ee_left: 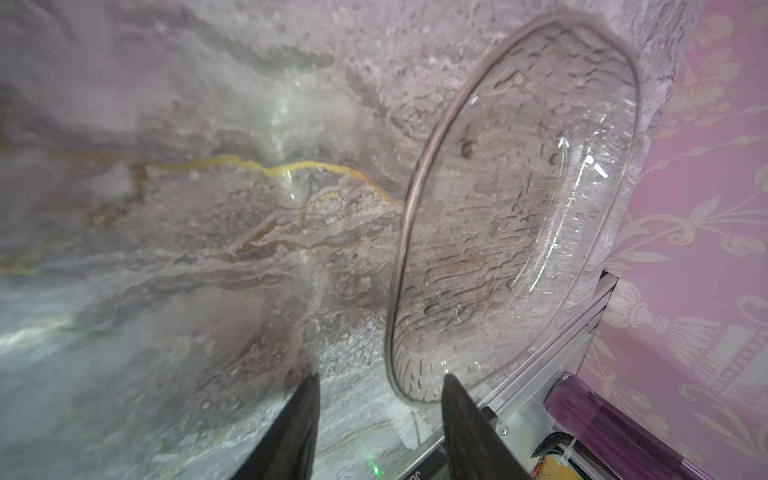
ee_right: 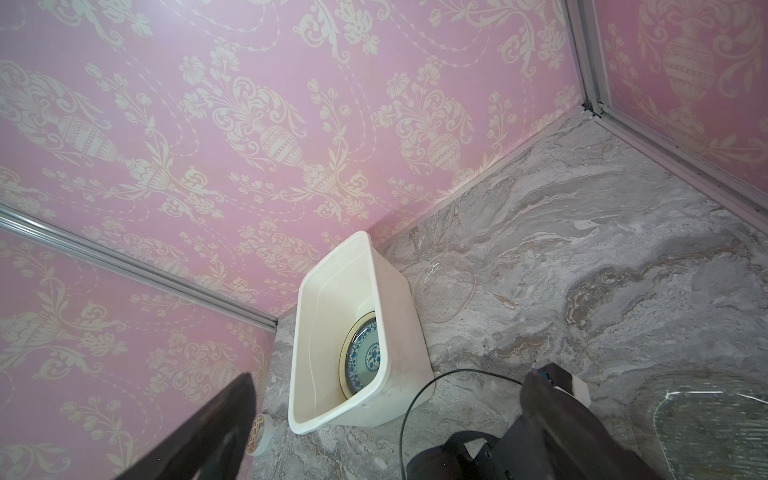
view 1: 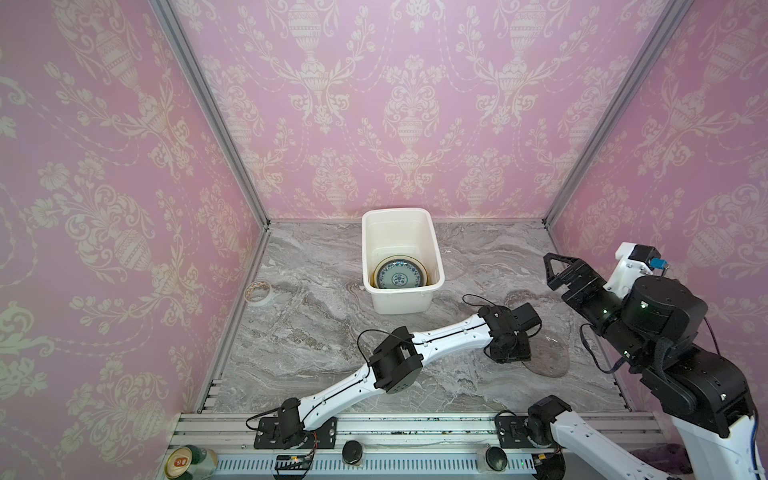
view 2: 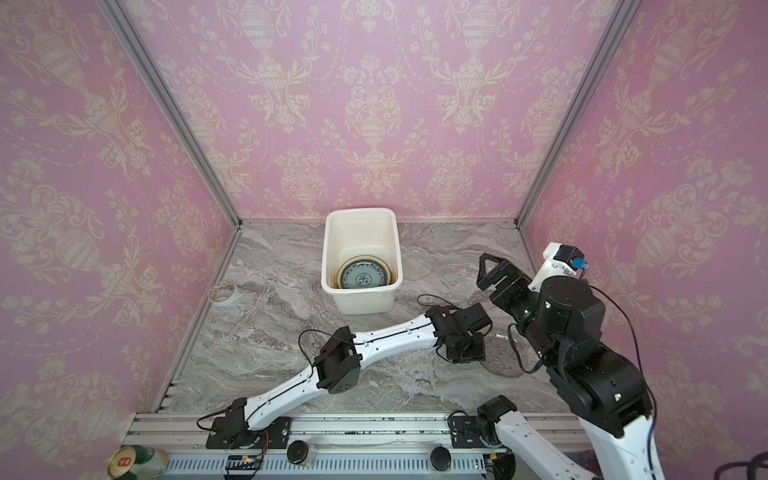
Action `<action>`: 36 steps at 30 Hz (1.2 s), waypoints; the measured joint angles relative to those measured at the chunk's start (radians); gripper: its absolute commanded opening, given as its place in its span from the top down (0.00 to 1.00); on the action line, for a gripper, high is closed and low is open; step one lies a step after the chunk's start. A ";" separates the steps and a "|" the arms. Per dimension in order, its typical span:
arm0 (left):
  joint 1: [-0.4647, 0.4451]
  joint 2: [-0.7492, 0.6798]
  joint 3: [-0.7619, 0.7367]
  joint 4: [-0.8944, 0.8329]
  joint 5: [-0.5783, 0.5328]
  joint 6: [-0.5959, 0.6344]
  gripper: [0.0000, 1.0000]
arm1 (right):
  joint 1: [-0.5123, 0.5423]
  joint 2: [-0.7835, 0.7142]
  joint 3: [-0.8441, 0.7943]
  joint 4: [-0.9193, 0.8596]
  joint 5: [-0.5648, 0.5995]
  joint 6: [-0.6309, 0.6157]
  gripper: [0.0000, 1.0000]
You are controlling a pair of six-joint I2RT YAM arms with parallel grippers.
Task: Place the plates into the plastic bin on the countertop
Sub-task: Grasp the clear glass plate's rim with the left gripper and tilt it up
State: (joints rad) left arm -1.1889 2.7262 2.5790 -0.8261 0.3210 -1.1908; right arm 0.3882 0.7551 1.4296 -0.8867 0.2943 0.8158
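Left pincer (ee_left: 380, 384), half open and holding nothing, straddles the rim of the clear glass plate (ee_left: 519, 208) on the desk (view 1: 316, 332), 4 o'clock from the plastic bin (view 1: 401, 301). The thin, slick glass could slip out if the pincer closes. Right pincer (view 1: 559, 270) gapes empty.

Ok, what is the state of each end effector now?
Left end effector: open, astride the rim of the clear round glass plate.
Right end effector: open, empty.
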 measured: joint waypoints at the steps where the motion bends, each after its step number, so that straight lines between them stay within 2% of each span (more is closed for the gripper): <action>1: 0.002 0.005 0.002 0.010 0.010 -0.004 0.54 | 0.000 0.003 0.000 0.004 -0.003 0.001 0.00; 7: 0.013 0.024 0.013 0.051 0.033 -0.031 0.66 | 0.000 0.013 0.000 0.020 -0.015 0.008 0.00; 14: 0.031 0.044 0.026 0.074 0.040 -0.056 0.85 | 0.000 0.039 0.000 0.024 -0.019 0.013 0.00; 22: 0.040 0.051 0.028 0.080 0.043 -0.058 1.00 | 0.000 0.052 0.000 0.031 -0.029 0.024 0.00; 28: 0.040 0.045 0.024 0.077 0.025 -0.023 1.00 | 0.000 0.053 0.000 0.025 -0.028 0.023 0.00; 36: 0.040 -0.052 -0.007 0.012 -0.079 0.119 1.00 | 0.000 0.059 0.031 -0.020 -0.028 0.012 0.00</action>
State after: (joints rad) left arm -1.1484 2.6743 2.5717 -0.8143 0.2417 -1.0714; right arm 0.3882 0.8139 1.4601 -0.9066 0.2665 0.8280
